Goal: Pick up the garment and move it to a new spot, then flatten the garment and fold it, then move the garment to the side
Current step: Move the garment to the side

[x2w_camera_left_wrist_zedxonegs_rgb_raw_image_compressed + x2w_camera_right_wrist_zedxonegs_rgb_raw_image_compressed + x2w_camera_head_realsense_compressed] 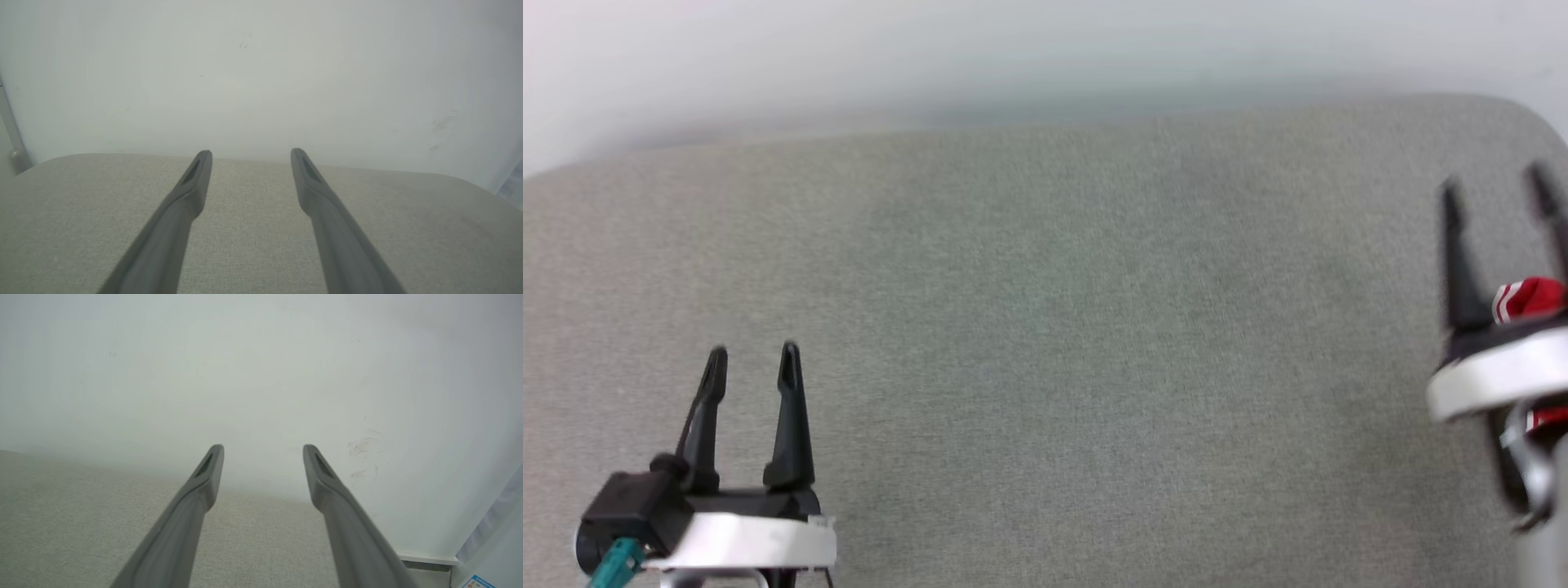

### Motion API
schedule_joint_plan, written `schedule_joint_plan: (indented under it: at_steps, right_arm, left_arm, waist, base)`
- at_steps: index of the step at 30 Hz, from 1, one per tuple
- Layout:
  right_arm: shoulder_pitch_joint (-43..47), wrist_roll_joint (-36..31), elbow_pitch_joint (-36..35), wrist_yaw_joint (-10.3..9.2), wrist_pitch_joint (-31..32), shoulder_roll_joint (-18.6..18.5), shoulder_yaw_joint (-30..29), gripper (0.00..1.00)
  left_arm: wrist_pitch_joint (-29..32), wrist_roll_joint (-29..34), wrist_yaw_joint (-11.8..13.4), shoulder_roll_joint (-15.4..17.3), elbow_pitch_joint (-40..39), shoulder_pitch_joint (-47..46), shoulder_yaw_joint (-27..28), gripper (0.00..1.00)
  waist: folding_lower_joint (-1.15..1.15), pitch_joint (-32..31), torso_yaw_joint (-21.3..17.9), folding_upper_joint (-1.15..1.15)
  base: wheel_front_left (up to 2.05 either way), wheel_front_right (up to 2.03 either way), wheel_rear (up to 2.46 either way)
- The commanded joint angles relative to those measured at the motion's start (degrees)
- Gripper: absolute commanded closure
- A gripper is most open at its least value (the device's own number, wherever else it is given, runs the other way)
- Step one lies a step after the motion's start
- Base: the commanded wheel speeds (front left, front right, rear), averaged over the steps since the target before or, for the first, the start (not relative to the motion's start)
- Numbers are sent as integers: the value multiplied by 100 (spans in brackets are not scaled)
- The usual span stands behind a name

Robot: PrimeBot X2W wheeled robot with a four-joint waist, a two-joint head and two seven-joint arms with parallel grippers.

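Observation:
A small piece of the red garment [1531, 298] with white striped trim peeks out at the far right edge of the head view, mostly hidden behind my right arm's white wrist. My right gripper [1494, 184] stands open above it, fingers apart and empty; the right wrist view confirms the right gripper [263, 451] is open with nothing between the fingers. My left gripper [753, 359] is open at the lower left over bare grey fabric, and the left gripper [250, 155] in its own view holds nothing.
The grey fabric-covered table [1045, 327] spreads across the head view, with a rounded far-right corner. A pale wall [261, 73] rises right behind its far edge. A white baseboard [425, 558] runs at the wall's foot past the table's right end.

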Motion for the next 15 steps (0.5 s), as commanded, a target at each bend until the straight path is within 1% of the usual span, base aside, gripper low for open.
schedule_joint_plan:
  at_steps: [1,4,8,11,15]
  right_arm:
    - [255,53,10,-6,-195,163,87,0]
    - [686,128,99,-6,-525,517,206,0]
    - [1157,67,222,-6,-839,787,328,0]
    - [1411,62,295,-5,-989,914,398,0]
    - [1606,117,392,-5,-1094,987,433,0]
  left_arm:
    - [-10,29,10,-22,89,123,36,0]
    - [-11,116,10,-48,227,256,78,0]
    - [-10,104,10,-105,371,388,52,0]
    - [-11,155,10,-111,473,442,42,0]
    - [-11,226,10,-139,551,501,33,0]
  waist:
    - [1,-193,111,0]
    - [1,-307,158,0]
    - [1,-411,209,0]
    - [1,-467,229,0]
    - [1,-528,230,0]
  base:
    - [0,0,0]
    - [0,0,0]
    - [0,0,0]
    - [0,0,0]
    - [0,0,0]
